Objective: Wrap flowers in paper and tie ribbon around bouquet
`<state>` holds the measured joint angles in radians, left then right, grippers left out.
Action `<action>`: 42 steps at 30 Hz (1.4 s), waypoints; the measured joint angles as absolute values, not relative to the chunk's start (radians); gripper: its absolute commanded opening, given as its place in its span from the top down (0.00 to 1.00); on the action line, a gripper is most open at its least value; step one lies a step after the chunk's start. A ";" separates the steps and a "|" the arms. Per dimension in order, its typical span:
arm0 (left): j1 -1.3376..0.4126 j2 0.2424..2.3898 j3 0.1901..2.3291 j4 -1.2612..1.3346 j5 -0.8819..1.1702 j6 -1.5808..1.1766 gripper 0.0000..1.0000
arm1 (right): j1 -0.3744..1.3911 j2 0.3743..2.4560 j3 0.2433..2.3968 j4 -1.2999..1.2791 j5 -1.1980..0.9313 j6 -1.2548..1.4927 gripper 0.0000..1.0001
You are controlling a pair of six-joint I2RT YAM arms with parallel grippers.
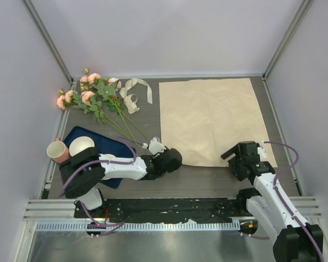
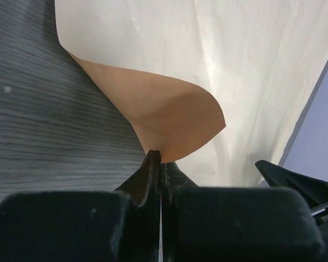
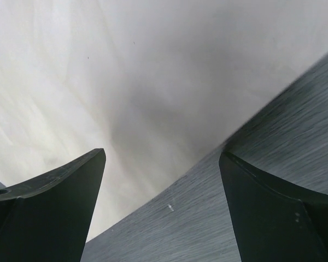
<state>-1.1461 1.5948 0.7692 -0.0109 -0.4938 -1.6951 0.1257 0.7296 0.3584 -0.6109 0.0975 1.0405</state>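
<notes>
barely begun — nothing wrapped, nothing tied. the left gripper [image 2: 157, 161] is clamped on the near-left corner of the paper [image 1: 208, 120], curling its orange underside up; the right gripper [image 3: 162, 155] hangs with jaws wide apart over the near-right edge. one sheet, one bunch of flowers [image 1: 90, 95], one ribbon [image 1: 132, 94] beside it at far left, a cup and a bowl [image 1: 81, 146].

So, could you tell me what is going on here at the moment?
The left gripper is shut on the near left corner of the paper, curling it up so the orange underside shows. The right gripper is open over the paper's near edge, further right, holding nothing. The flowers and the ribbon lie untouched at the far left of the table, so wrapping has not yet begun.
</notes>
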 measured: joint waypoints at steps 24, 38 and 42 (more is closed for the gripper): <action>-1.247 1.844 1.082 -0.014 -0.404 -1.586 0.71 | -0.240 0.879 0.520 -0.644 0.220 0.829 0.01; -1.148 1.331 0.831 -0.002 -0.177 -1.145 0.15 | -0.132 0.821 0.794 -0.702 0.341 0.688 0.03; -0.868 1.186 0.836 -0.104 -0.128 -1.060 0.15 | 0.203 1.011 0.916 -0.601 0.319 0.556 0.04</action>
<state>-0.8680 1.1862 0.8356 -0.1043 -0.1284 -1.0603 0.2028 1.0111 0.9157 -0.6010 0.3187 0.5564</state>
